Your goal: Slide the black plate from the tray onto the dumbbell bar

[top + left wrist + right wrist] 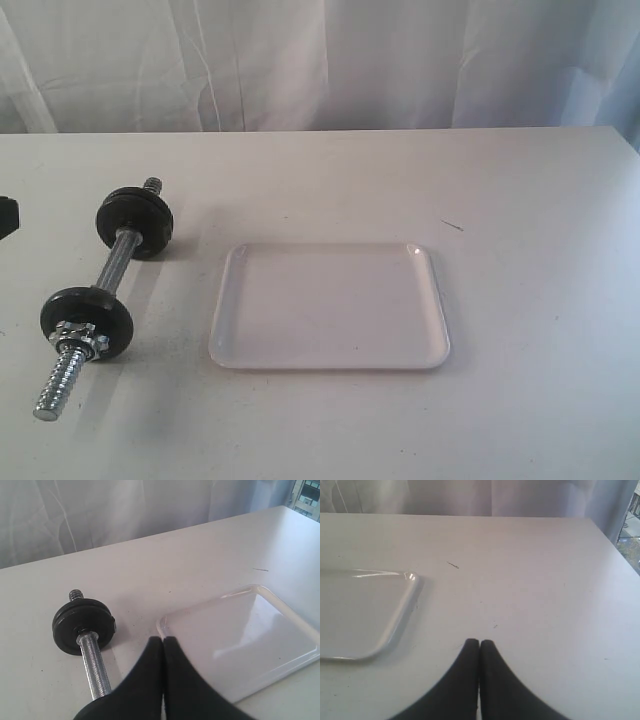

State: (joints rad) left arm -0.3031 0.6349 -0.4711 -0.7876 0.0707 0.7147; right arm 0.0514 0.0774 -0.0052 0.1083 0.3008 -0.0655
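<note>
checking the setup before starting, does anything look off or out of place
The white tray is bare: no black plate lies on it. A far black disc and a near black disc sit on the dumbbell bar left of it. Only the near end shows a silver nut. Nothing spilled or damaged.

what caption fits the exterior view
Empty white tray beside a chrome dumbbell bar carrying two black weight discs, on a table

Near end of dumbbell bar [93,666] out of left wrist view; tray [360,611] partly off-frame
</note>
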